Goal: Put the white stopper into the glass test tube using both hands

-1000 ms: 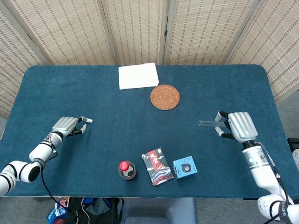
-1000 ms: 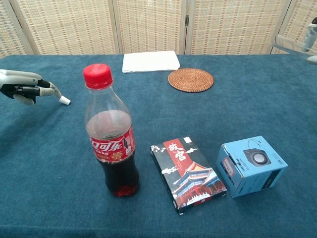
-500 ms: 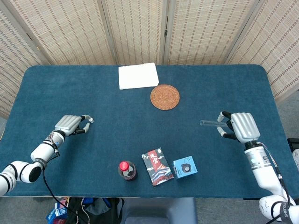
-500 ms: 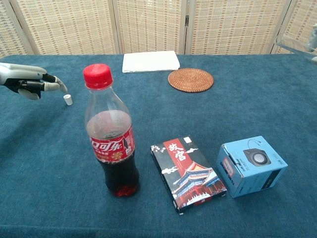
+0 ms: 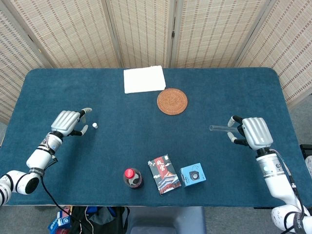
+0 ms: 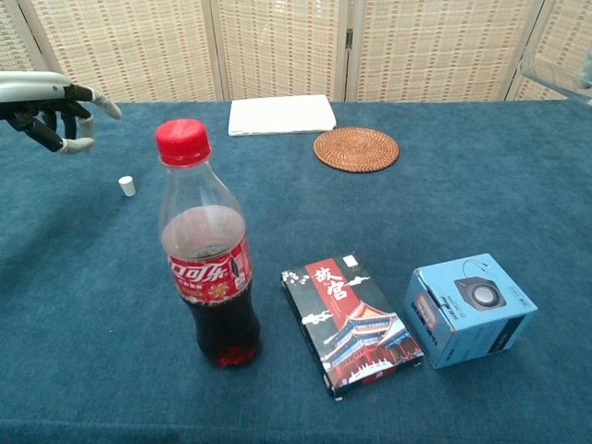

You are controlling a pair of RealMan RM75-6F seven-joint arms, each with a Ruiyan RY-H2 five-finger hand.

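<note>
The small white stopper [image 5: 95,126] lies by itself on the blue tablecloth, just right of my left hand [image 5: 68,124]. That hand hovers with its fingers apart and nothing in them. In the chest view the stopper [image 6: 127,186] stands below and right of the raised left hand [image 6: 48,102]. At the right side my right hand [image 5: 253,132] holds the glass test tube [image 5: 219,128] level, its open end pointing left. The chest view shows only a bit of the tube [image 6: 553,76] at the top right edge.
A cola bottle [image 5: 132,178] with a red cap stands near the front edge, beside a dark card box [image 5: 164,174] and a small blue box [image 5: 193,174]. A woven coaster [image 5: 172,101] and a white pad [image 5: 144,79] lie at the back. Wicker screens stand behind the table.
My left hand has let go of the stopper, which now lies on the cloth. The hand has opened, risen and drawn back to the left. The right hand with the tube has barely moved.
</note>
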